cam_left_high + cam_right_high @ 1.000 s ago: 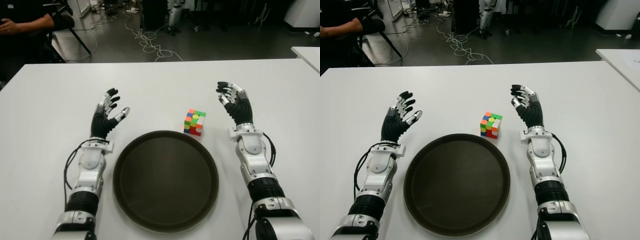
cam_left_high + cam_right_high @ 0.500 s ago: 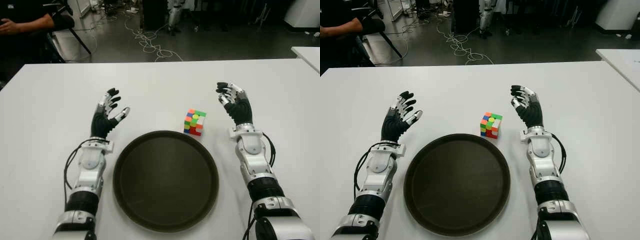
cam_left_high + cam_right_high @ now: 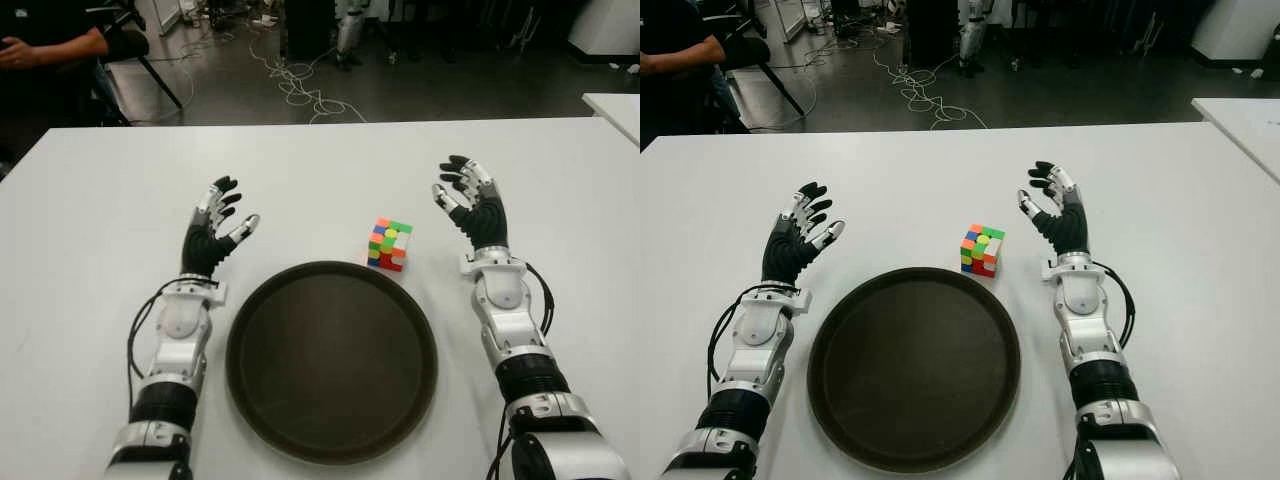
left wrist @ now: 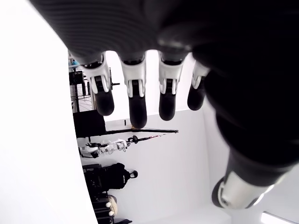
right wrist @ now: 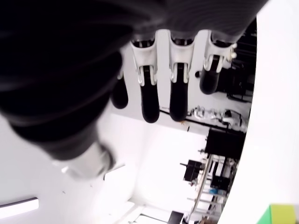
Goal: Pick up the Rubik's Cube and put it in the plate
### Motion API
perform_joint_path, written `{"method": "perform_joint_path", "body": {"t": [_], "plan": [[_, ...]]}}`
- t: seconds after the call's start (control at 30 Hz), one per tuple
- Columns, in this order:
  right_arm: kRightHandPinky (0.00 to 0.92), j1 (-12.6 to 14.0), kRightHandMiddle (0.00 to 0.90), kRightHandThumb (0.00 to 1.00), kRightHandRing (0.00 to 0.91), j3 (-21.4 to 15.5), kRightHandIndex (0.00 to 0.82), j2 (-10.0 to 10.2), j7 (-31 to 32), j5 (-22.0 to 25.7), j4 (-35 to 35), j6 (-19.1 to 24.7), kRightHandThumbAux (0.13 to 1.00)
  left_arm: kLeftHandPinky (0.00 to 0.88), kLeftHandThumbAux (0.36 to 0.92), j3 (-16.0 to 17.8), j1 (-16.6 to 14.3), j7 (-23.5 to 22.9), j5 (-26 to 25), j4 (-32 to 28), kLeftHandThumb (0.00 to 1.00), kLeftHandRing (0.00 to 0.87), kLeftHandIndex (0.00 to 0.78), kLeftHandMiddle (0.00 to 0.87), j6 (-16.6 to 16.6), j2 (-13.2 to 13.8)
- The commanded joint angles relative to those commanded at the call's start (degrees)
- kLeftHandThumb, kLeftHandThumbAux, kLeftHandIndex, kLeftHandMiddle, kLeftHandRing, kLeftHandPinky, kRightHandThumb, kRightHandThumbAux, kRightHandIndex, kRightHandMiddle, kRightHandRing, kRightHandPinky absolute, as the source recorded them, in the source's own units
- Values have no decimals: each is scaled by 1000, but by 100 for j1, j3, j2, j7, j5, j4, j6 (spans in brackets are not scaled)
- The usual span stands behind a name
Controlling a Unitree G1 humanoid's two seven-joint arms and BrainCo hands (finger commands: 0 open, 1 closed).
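A multicoloured Rubik's Cube (image 3: 389, 244) stands on the white table (image 3: 320, 160), just beyond the far right rim of a dark round plate (image 3: 331, 360). The plate holds nothing. My right hand (image 3: 465, 196) is raised to the right of the cube, apart from it, fingers spread and holding nothing. A green corner of the cube (image 5: 282, 214) shows in the right wrist view. My left hand (image 3: 218, 218) is up on the left of the plate, fingers relaxed and holding nothing.
A second white table's corner (image 3: 615, 108) shows at the far right. Beyond the table's far edge, cables (image 3: 300, 85) lie on the dark floor, and a seated person's arm (image 3: 55, 45) is at the far left.
My right hand's fingers have uncurled and spread wider, rising slightly. The cube, the plate and the left hand have not moved.
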Motion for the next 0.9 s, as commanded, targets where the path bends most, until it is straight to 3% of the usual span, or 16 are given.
{"method": "perform_joint_path", "body": {"t": [0.3,0.5,0.9], "plan": [[102,-92,187,0,163,234,137,-229,-456,-659,-41,-376,747,123,724,13,2,-26,-34,2,34,133,75,145,36,0],[88,-97,154,0,134,455,105,-509,-600,-1131,-130,-488,795,123,720,31,20,-56,-89,-17,40,133,75,146,48,-14],[142,-252,145,0,155,1188,99,-1362,-274,-2139,-238,-701,778,115,729,30,17,-47,-70,-8,34,132,79,146,43,7]]}}
